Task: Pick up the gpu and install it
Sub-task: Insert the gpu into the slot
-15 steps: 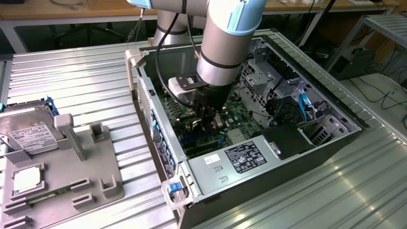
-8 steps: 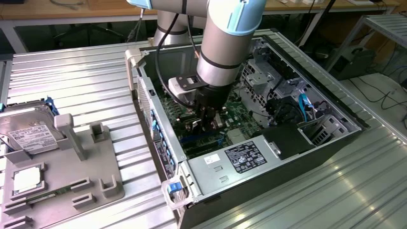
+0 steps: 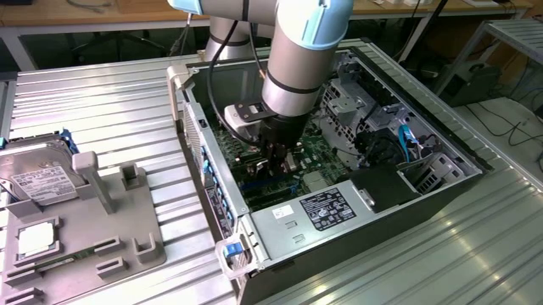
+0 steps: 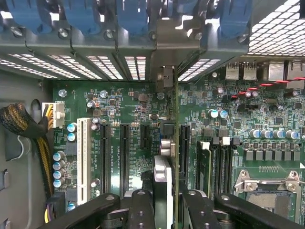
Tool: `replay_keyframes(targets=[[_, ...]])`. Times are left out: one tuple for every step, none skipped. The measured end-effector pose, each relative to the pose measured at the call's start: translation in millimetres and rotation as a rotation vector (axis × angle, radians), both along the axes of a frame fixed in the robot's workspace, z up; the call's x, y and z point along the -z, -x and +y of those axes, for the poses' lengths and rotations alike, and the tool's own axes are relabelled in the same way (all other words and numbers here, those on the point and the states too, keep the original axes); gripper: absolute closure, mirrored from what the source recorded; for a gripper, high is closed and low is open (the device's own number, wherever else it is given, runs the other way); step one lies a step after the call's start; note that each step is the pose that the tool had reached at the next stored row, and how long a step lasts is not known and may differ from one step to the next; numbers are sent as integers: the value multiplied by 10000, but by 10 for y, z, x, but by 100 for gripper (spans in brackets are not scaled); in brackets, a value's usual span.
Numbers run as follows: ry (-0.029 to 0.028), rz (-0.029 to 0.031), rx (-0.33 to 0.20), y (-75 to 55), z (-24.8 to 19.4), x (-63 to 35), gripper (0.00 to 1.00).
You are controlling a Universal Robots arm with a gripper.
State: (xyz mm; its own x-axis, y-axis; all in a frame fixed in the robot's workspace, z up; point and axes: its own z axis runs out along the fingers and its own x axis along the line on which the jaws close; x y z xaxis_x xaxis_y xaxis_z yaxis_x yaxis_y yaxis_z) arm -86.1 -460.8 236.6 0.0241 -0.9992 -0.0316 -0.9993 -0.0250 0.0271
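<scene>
My gripper (image 3: pixel 276 162) is down inside the open PC case (image 3: pixel 441 136), over the green motherboard (image 3: pixel 321 152). It is shut on the gpu (image 3: pixel 273 173), which hangs dark and slim under the fingers. In the wrist view the gpu (image 4: pixel 163 171) stands on edge between my two black fingers (image 4: pixel 140 210), with the gripper (image 4: pixel 169 202) clamped across it. Its thin edge runs over the motherboard (image 4: pixel 119 102) among the black expansion slots (image 4: pixel 125 157). The metal bracket end (image 4: pixel 165 76) reaches the case's rear slot openings. Whether its connector sits in a slot is hidden.
A silver hard drive (image 3: pixel 38 175), a processor chip (image 3: pixel 38 238) and a green memory stick (image 3: pixel 60 259) lie on the grey parts holder (image 3: pixel 127 244) at the exterior view's left. Inside the case are a labelled power supply (image 3: pixel 327 210), a braided cable bundle (image 4: pixel 21 124), a white slot (image 4: pixel 84 157) and the processor socket (image 4: pixel 267 188).
</scene>
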Motion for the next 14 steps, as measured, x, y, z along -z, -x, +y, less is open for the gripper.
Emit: replay_keyframes(targets=[[0,0,0,0,0,2,72],[-1,0,-1,0,0,3,72],[-3,-1,-1,-1,1,4,72],[-4,-2,-1,-1,1,5,72],[-4,-2,-1,-1,1,5,72],[-5,-2,-1,-1,1,5,72],[-4,-2,-1,-1,1,5,72],[-4,-2,-1,0,1,5,72],[-7,-3,-1,0,1,-26,72],[-6,-2,-1,10,1,-49,72],[-4,-1,42,10,-3,-49,72],[-20,-2,126,9,-3,-49,72],[-23,-2,164,9,-3,-48,72],[-23,-2,254,9,-4,-43,72]])
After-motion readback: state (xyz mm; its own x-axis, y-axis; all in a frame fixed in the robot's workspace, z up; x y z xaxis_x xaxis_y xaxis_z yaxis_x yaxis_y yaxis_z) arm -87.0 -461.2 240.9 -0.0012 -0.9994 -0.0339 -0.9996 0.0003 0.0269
